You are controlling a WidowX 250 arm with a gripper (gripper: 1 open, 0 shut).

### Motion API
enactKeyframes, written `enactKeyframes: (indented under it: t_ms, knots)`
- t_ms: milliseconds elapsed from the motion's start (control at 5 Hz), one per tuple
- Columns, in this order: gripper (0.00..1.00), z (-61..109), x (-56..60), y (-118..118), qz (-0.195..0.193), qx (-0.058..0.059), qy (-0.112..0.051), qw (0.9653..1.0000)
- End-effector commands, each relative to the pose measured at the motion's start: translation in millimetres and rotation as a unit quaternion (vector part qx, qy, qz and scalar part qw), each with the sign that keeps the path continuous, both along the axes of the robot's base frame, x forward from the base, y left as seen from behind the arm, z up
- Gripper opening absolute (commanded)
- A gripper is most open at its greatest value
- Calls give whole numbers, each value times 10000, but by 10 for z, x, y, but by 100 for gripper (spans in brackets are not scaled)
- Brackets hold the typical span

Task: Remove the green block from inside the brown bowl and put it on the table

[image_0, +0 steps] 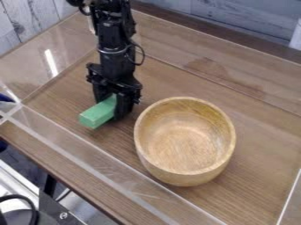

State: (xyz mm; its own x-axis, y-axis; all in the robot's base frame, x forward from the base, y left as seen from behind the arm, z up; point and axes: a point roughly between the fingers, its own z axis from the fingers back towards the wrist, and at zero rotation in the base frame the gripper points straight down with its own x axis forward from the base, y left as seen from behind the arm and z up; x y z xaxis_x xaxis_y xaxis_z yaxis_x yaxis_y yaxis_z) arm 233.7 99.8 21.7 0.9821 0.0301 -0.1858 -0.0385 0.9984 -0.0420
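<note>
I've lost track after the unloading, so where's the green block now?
In the camera view, the green block is left of the brown bowl, at the gripper.

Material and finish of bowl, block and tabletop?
Brown bowl: wood, smooth, possibly lightly lacquered; pale tan with faint grain.
Green block: matte, even color; painted wood or plastic, unclear which.
Table: wood or wood-look laminate, slight sheen; brown with long grain lines.

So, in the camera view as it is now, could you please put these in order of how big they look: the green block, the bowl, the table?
From largest to smallest, as they look there:
1. table
2. bowl
3. green block, partly hidden by the pincer
</note>
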Motion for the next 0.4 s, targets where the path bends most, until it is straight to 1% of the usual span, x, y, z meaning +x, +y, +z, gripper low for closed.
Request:
enactKeyframes:
  t_ms: [0,200]
  knots:
    - [0,142,35,59,84,98,-221,9997]
    - [0,167,32,58,105,86,-226,9997]
